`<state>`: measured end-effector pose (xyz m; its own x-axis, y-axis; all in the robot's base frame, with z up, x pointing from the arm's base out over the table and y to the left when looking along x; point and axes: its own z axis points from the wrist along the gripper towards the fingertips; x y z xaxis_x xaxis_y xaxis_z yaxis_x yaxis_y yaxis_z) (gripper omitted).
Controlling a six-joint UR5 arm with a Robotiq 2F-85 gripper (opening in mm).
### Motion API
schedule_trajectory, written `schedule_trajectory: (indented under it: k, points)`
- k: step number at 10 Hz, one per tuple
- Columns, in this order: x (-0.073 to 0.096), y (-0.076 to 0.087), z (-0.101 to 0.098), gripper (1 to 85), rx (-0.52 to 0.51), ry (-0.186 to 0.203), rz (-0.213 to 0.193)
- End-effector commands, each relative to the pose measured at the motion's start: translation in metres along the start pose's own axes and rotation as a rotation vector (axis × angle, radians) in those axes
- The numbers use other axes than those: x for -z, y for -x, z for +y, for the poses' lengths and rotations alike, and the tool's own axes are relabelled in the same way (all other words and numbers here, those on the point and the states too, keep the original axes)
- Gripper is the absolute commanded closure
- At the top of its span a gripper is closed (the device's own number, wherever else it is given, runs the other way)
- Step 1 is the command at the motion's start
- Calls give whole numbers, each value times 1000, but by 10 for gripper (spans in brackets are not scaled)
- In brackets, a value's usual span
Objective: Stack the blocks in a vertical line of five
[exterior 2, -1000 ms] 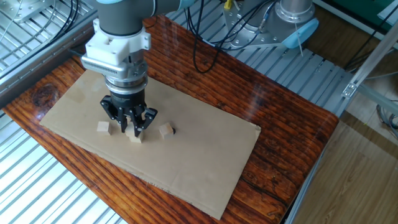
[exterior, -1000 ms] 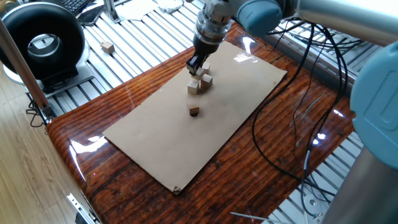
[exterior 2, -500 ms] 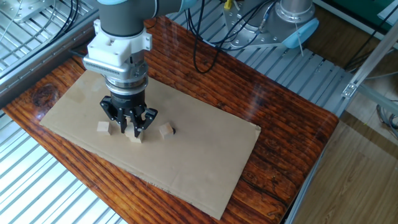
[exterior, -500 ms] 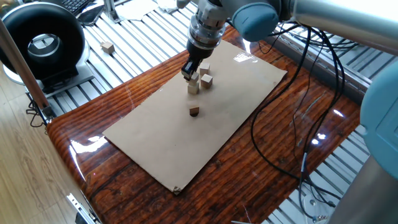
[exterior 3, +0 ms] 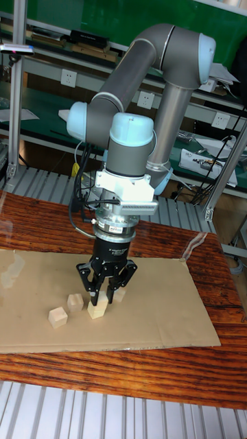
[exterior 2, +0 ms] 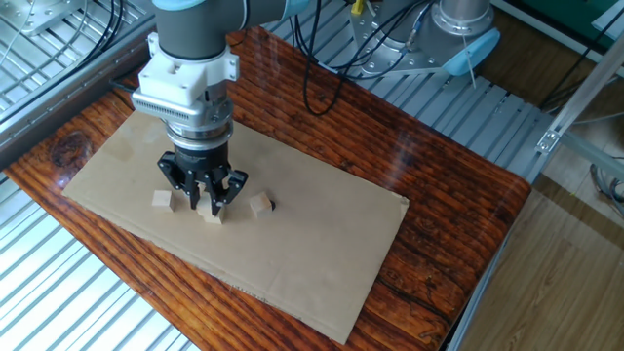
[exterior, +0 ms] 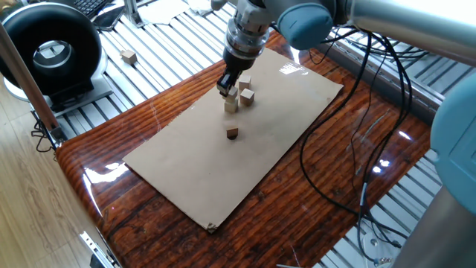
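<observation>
My gripper [exterior: 227,84] [exterior 2: 210,201] [exterior 3: 103,293] points straight down over the brown cardboard sheet [exterior: 223,171]. Its fingers close round a pale wooden block [exterior: 231,94] that sits on top of another block [exterior: 231,107] [exterior 2: 212,214] [exterior 3: 97,310]. More blocks lie close by on the sheet: one [exterior: 247,96] beside the pair, one [exterior: 245,80] behind it, and one [exterior: 233,133] [exterior 2: 259,204] alone further along. In the tall fixed view, loose blocks [exterior 3: 57,317] [exterior 3: 75,302] [exterior 3: 118,296] lie around the fingers. The held block is mostly hidden by the fingers.
The cardboard lies on a glossy red-brown table [exterior: 349,149]. A small dark spot [exterior 2: 272,205] marks the sheet beside one block. Black cables [exterior: 349,156] trail over the table's right side. A black round device [exterior: 52,52] and a stray cube [exterior: 129,56] sit beyond the table.
A second ago the gripper stood a little further right in one fixed view. It has shifted over the two-block pile and has held still for the last half second.
</observation>
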<state>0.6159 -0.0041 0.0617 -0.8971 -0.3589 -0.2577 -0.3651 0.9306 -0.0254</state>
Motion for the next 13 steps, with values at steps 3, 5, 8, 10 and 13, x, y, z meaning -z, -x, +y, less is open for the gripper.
schedule_trajectory:
  k: [3,5,8,10,13]
  points:
    - [-1,2,7,647,-1,36,-16]
    - [0,6,15,237,16,66,-32]
    - [3,3,2,230,41,18,-23]
    - [20,-5,-5,230,55,-12,6]
    - [27,12,13,393,-11,43,-22]
